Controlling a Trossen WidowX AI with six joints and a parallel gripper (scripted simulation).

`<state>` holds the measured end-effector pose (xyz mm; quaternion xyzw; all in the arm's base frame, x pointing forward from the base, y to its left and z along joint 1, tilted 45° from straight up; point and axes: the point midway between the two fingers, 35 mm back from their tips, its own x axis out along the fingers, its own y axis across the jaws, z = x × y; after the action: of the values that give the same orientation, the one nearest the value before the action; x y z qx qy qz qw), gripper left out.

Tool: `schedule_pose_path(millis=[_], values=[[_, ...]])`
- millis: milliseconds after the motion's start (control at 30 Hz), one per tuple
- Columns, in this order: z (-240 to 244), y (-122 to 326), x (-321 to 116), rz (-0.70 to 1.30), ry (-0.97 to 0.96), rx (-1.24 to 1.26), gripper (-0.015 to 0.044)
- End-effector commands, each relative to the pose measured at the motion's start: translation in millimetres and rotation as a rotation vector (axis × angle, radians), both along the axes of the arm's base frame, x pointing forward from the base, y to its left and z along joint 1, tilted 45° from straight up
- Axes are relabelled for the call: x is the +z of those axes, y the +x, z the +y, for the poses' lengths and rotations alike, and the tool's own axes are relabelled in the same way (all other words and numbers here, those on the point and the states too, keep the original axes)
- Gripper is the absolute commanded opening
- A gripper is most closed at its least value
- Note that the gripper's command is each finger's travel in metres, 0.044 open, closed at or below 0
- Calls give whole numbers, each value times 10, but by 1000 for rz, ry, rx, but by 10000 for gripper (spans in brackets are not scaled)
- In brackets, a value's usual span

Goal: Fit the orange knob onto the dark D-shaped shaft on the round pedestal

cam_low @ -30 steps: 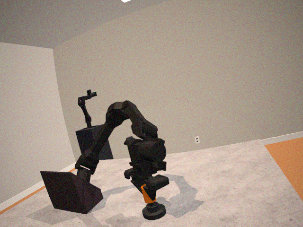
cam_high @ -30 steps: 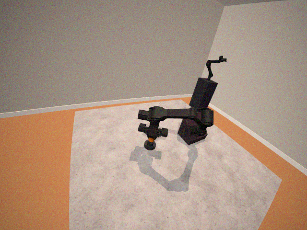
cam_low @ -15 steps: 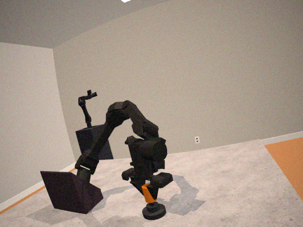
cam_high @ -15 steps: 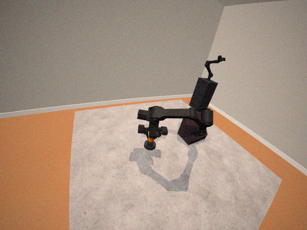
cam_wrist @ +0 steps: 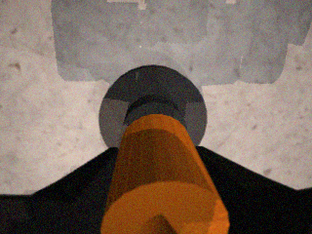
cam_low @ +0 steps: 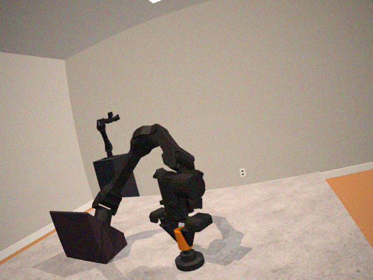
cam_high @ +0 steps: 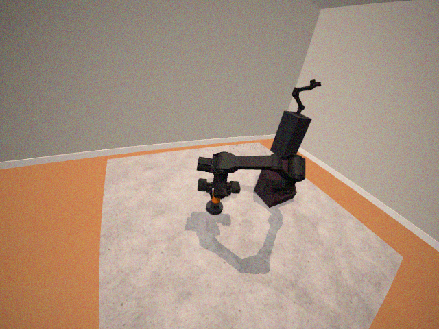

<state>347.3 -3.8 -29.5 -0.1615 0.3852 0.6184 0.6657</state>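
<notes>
The orange knob is between the fingers of my gripper, which is open. The round dark pedestal stands directly below. In the exterior view, the knob's lower end is just above the pedestal's raised hub, with a little dark material showing between them. The knob is not down against the hub. The knob's lower end hides most of the shaft. The flat sides of the shaft and the hole cannot be seen.
The arm's dark angular base stands to one side of the pedestal. Behind it is a tall dark block with a small arm on top. Arm shadows fall around the pedestal.
</notes>
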Motion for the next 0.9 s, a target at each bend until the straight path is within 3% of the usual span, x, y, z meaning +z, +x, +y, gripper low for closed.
schedule_pose_path(millis=[0,700,867], values=[[-15,-18,2,-3,-1,-1,0],[-20,20,21,-3,-1,-1,0],[-25,29,24,-91,7,89,0]])
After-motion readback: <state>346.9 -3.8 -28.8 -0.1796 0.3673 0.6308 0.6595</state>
